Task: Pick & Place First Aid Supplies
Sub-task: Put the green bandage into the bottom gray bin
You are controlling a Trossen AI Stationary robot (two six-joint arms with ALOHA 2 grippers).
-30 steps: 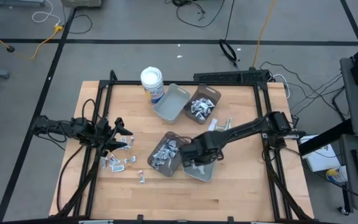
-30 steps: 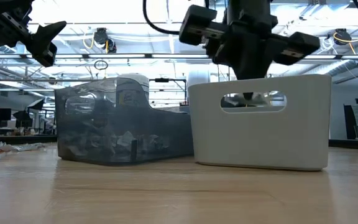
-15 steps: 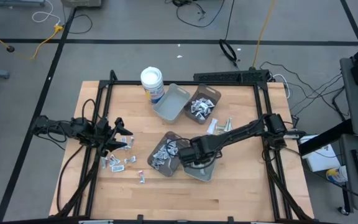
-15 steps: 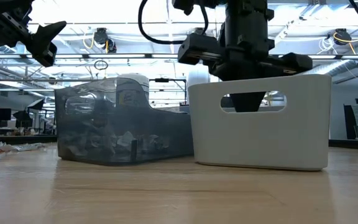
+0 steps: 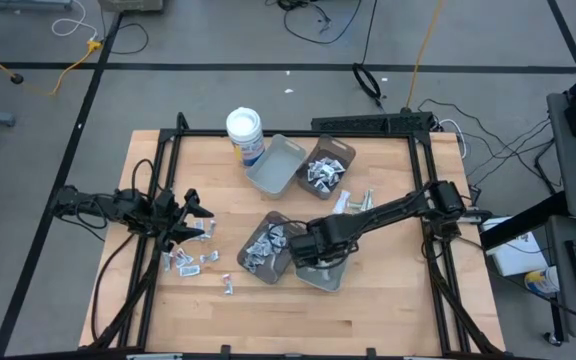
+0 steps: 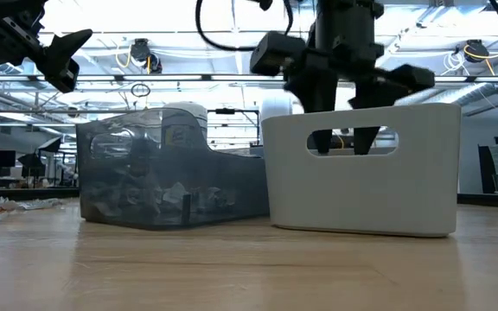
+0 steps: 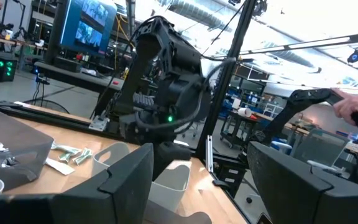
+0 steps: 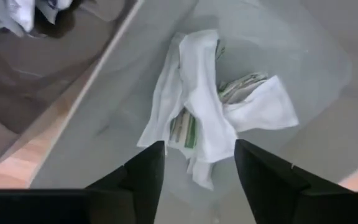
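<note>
Over the pale grey plastic tray, right end effector spread wide above white crumpled packets inside, left end effector parted near scattered packets on the wooden table.

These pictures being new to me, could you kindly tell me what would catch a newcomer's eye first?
Most striking is the right gripper, open and lowered into the pale grey tray near the table's middle, directly above crumpled white packets on its floor. Beside it stands a brown tray full of packets, and more loose packets lie scattered by the left gripper, which hangs open at the table's left edge.
</note>
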